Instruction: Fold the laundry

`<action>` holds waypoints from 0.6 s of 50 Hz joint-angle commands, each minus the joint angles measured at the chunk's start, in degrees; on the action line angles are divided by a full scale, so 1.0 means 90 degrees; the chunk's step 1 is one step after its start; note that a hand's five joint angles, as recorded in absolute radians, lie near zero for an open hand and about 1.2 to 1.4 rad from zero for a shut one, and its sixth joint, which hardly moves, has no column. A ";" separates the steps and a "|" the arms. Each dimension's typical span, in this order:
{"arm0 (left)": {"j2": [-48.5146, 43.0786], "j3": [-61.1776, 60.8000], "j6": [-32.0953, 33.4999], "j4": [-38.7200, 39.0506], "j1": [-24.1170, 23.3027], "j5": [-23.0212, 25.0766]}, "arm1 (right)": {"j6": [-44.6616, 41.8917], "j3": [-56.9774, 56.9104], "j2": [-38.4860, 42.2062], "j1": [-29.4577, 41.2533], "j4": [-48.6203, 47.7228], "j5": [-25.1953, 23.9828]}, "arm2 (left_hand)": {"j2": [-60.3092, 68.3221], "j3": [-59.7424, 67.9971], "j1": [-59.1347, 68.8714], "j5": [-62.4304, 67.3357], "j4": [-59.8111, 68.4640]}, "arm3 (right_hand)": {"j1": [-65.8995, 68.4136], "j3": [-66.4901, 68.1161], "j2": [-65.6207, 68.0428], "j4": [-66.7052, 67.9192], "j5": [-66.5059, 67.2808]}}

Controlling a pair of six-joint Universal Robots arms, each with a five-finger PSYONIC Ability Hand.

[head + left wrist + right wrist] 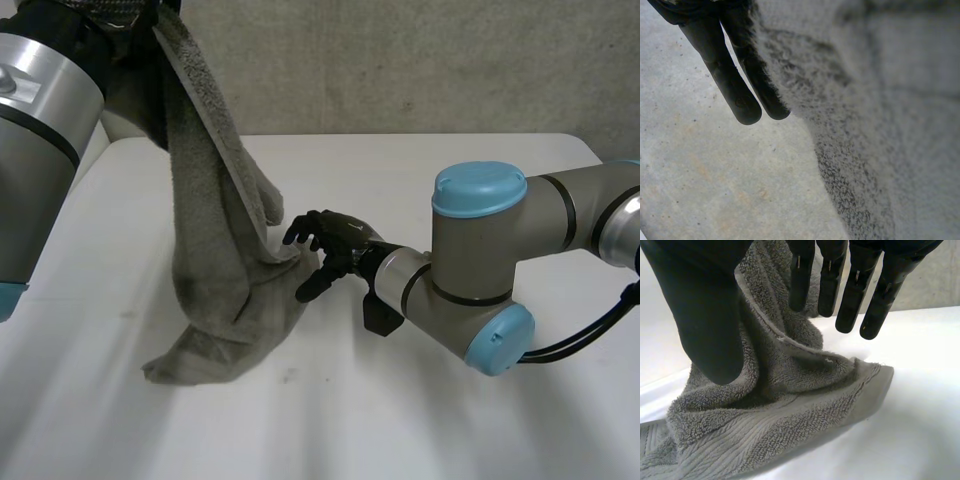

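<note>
A grey terry towel (215,250) hangs from my left hand (125,60), raised high at the table's far left. Its lower end lies bunched on the white table (420,420). In the left wrist view my left hand's straight fingers (735,85) lie along the towel's edge (880,100) and hold it up. My right hand (335,240) is low over the table at the towel's right side, open. In the right wrist view its thumb (705,315) and straight fingers (850,285) stand on either side of a raised fold of the towel (790,410), not closed on it.
My right arm (480,260) reaches in from the right, low across the table. A grey wall (420,60) runs behind the table's far edge. Bare tabletop spreads to the front and right of the towel.
</note>
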 commanded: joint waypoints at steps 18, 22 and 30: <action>0.0698 -0.0211 0.0111 -0.0177 -0.0128 -0.0024 | 0.0107 -0.1462 0.1151 0.0519 -0.0447 0.0393 | 0.1141 0.1149 0.1343 0.1233 0.1136 | 0.0695 0.0181 0.0210 0.0182 0.0316; 0.0777 -0.0221 0.0101 -0.0197 -0.0138 -0.0024 | 0.0224 -0.1825 0.1436 0.0627 -0.0447 0.0413 | 0.1141 0.1149 0.1343 0.1233 0.1136 | 0.0807 0.0294 0.0323 0.0294 0.0429; 0.0835 -0.0221 0.0091 -0.0197 -0.0099 -0.0024 | 0.0556 -0.2382 0.1856 0.0851 -0.0457 0.0423 | 0.1141 0.1149 0.1343 0.1233 0.1136 | 0.5947 0.5433 0.5462 0.5434 0.5568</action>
